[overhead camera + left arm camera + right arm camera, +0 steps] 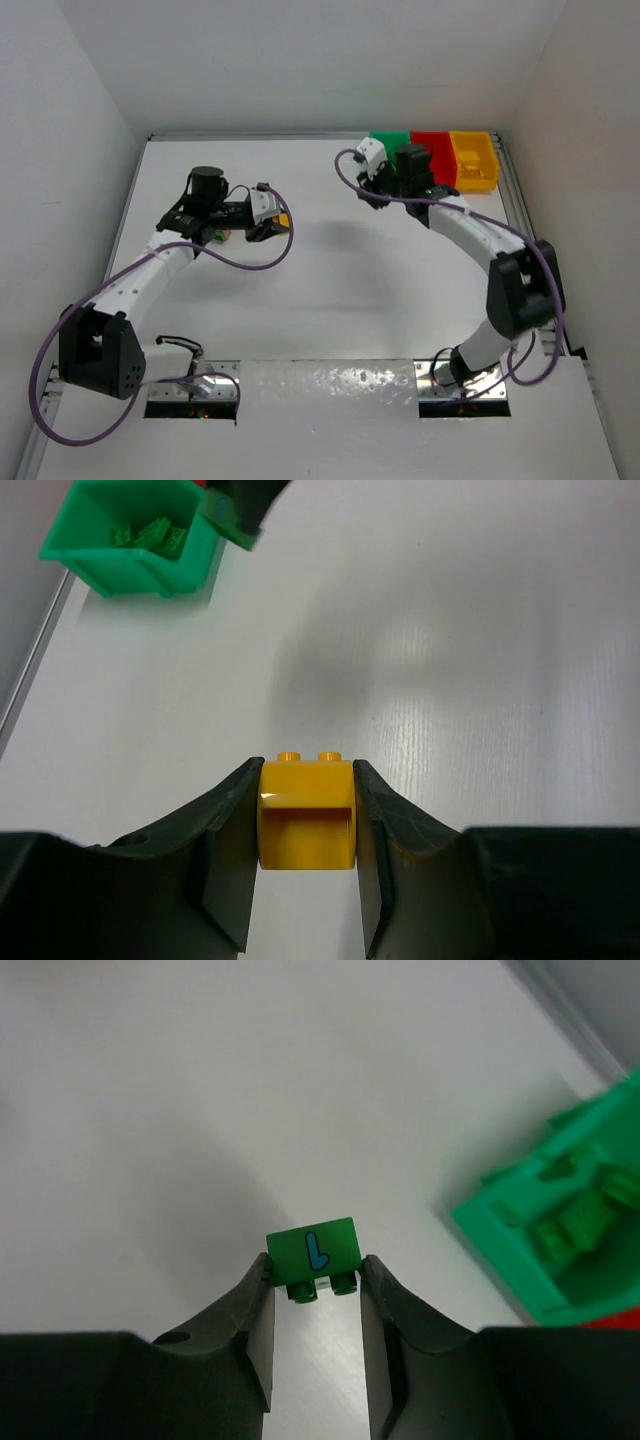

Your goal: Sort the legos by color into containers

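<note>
White tabletop [450, 680] lies under both: left pincer [305, 768] clamps yellow brick [306, 825], right pincer [314, 1266] clamps green brick [312, 1244] near green bin [560, 1235].

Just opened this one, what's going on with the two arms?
Each arm is gripping one lego. The left gripper is shut on a yellow brick on the table's left side, far from the bins. The right gripper holds a green brick with a blue mark, just beside the green bin, which has green bricks inside. The red bin and yellow bin sit alongside it.
</note>
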